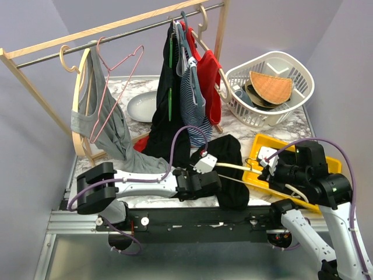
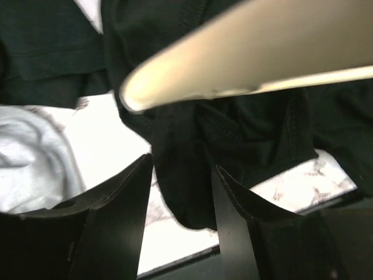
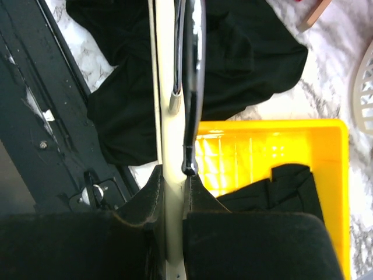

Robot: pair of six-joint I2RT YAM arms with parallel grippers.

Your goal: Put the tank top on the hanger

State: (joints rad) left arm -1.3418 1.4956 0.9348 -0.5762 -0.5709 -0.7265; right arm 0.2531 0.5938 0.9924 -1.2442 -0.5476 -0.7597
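My right gripper (image 3: 173, 181) is clamped on the slim cream wooden hanger (image 3: 166, 87). My left gripper (image 2: 180, 175) stands apart, astride a fold of the limp black tank top (image 2: 245, 134), which is heaped by the near edge of the marble worktop (image 1: 125, 84). Closing here may pinch both layers and block the hanger's tip.

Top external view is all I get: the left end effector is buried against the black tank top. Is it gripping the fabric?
Observer: No; the left wrist view shows the left end effector open, a fold of the tank top between its fingers.
Operator: Where is the hanger tip?
Observer: The hanger tip sits above those fingers, not between them.
Operator: And the right side?
Observer: The right end effector is clamped on the hanger's wood, beside its metal hook.
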